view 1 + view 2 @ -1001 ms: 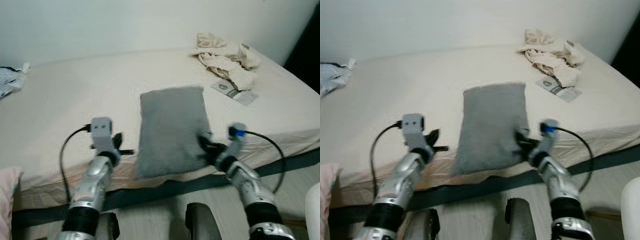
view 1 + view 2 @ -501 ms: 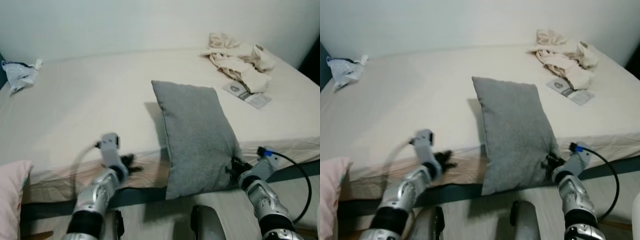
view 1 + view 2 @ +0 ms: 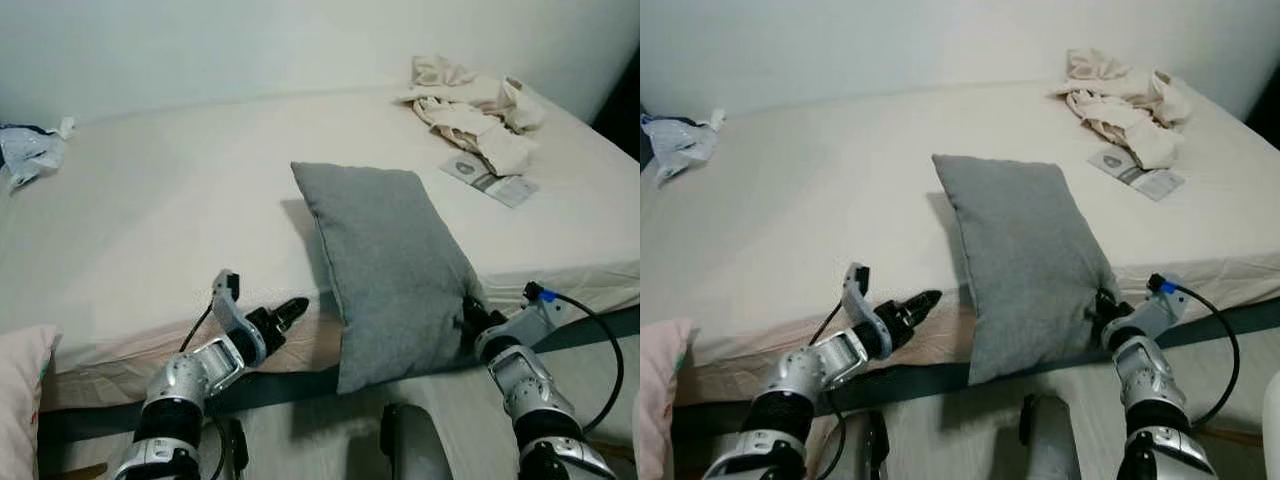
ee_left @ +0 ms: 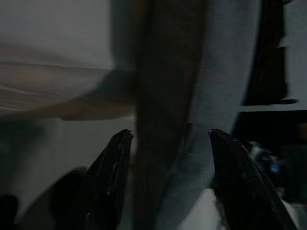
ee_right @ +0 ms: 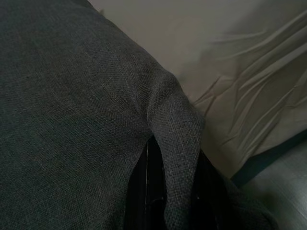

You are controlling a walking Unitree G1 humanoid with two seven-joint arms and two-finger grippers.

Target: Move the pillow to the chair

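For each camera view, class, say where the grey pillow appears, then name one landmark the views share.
Left eye view: grey pillow at centre, overhanging the bed's near edge.
Right eye view: centre again, its lower corner pinched by the right gripper.
Left wrist view: a blurred grey band ahead of the left gripper.
Right wrist view: close up, bunched between the fingers.
Shared landmark: the cream bed sheet.
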